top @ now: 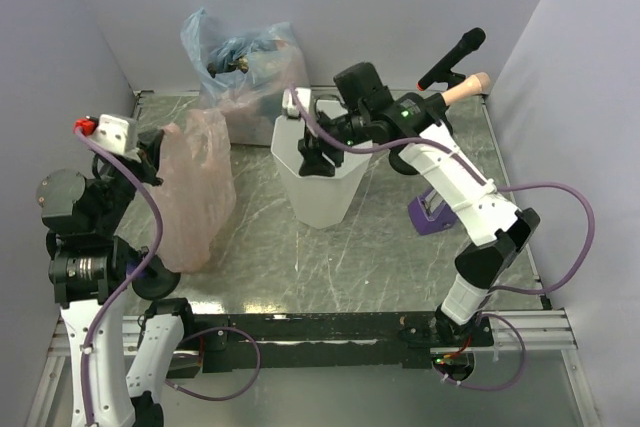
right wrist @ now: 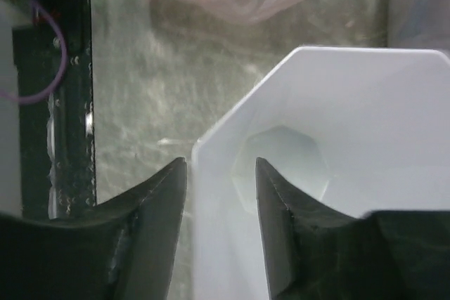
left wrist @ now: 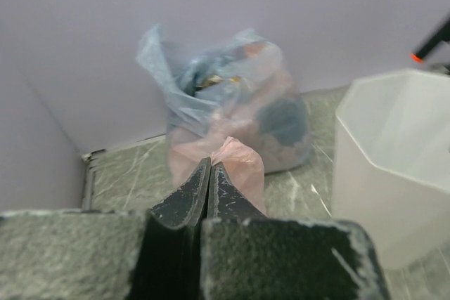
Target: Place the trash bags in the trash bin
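Note:
A pink trash bag [top: 195, 197] hangs from my left gripper [top: 155, 150], which is shut on its top; the bag's bottom reaches the table at the left. The pinched pink plastic shows past the shut fingertips in the left wrist view [left wrist: 242, 163]. A stuffed clear-bluish trash bag [top: 245, 67] stands at the back, also in the left wrist view [left wrist: 232, 96]. The white faceted trash bin [top: 325, 192] stands mid-table and looks empty inside [right wrist: 351, 117]. My right gripper [top: 310, 152] is open astride the bin's near-left rim [right wrist: 221, 163], one finger outside, one inside.
A purple object [top: 430, 215] lies on the table under the right arm. A black microphone-like rod [top: 455, 52] and a beige handle [top: 465, 87] stick out at the back right. Lilac walls close in on three sides. A black rail [top: 320, 327] runs along the front edge.

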